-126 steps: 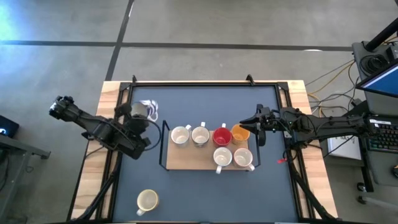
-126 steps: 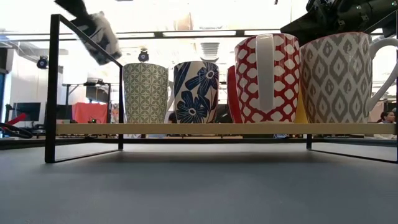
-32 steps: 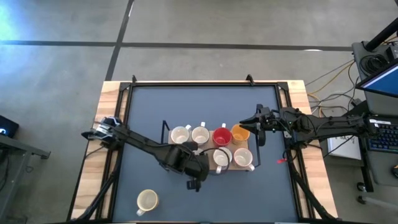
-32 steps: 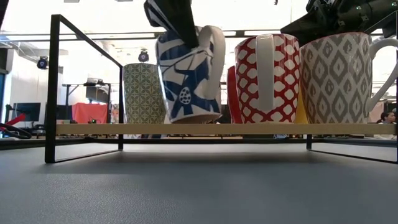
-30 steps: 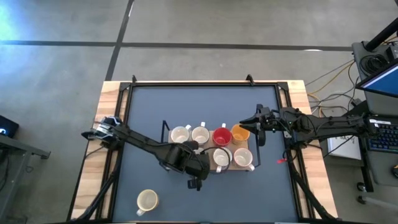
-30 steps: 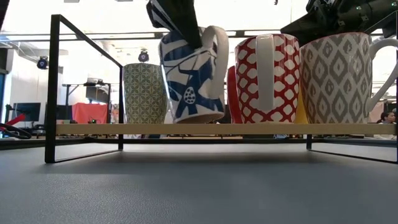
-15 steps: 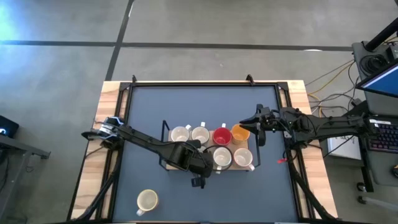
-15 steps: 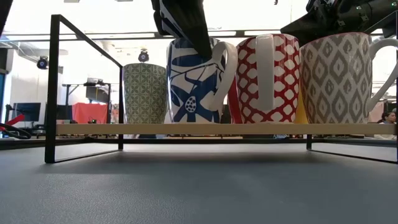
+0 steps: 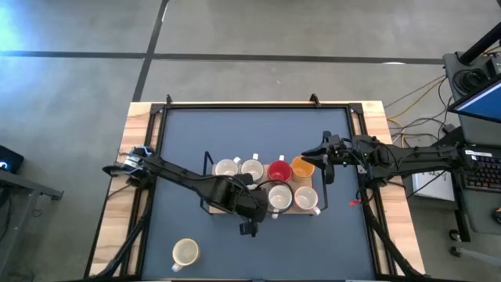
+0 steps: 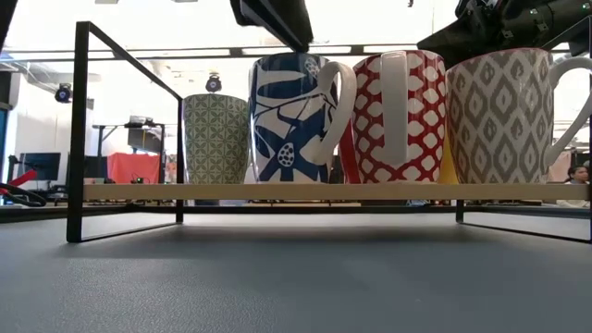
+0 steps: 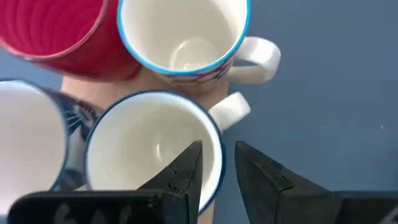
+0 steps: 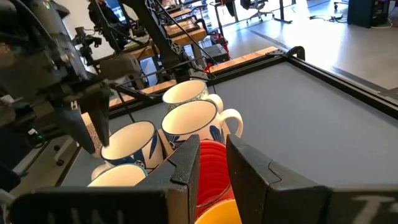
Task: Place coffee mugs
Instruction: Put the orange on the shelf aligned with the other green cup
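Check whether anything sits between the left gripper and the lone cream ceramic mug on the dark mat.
Nothing visible does. The left gripper hangs over the wooden rack's front row; only bare dark mat separates it from the cream ceramic mug.

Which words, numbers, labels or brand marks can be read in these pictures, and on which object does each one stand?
None can be read. The coffee mugs carry only patterns: flowers, dots and lattices. The wooden rack and the table show no lettering. The screens and equipment in the room behind are too small to read.

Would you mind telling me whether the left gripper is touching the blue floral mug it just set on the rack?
Apart. The low view shows the left gripper above the blue floral mug.
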Action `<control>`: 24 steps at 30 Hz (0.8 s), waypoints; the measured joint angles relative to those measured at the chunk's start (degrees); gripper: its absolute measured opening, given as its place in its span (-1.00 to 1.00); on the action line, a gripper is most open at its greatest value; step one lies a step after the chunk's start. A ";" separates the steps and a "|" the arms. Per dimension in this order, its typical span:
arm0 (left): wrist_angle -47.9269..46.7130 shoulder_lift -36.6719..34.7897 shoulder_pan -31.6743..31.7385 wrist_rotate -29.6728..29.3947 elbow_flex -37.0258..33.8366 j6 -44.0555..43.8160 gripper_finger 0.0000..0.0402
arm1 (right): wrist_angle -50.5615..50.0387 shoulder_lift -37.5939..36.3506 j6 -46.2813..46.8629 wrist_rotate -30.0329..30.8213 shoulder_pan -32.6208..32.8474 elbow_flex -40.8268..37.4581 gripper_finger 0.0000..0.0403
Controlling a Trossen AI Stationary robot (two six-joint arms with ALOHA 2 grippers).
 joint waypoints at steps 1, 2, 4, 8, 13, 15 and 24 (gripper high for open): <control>-1.33 0.00 -0.08 0.00 0.78 -0.02 -0.62 | 0.00 0.00 0.00 0.00 0.00 0.00 -0.66; -2.80 0.00 -0.23 0.00 1.72 -0.02 -0.62 | 0.00 0.00 0.00 0.00 0.00 0.00 -0.66; -5.60 0.00 -0.69 -0.09 3.73 -0.10 -0.62 | 0.00 0.00 0.00 -0.01 0.00 0.00 -0.66; -14.05 -0.09 -2.69 -1.61 7.70 -2.11 -0.62 | 0.00 0.00 0.00 -0.02 0.00 0.00 -0.66; -23.57 -0.26 -6.96 -2.14 10.05 -11.17 -0.62 | 0.00 0.00 0.00 0.00 0.00 0.00 -0.66; -25.59 -0.84 -9.12 -1.98 9.71 -16.65 -0.62 | 0.00 0.00 0.00 0.00 0.01 0.00 -0.66; -26.03 -3.72 -19.01 8.98 3.72 -57.02 -0.62 | 0.00 0.00 0.00 -0.02 0.02 0.00 -0.66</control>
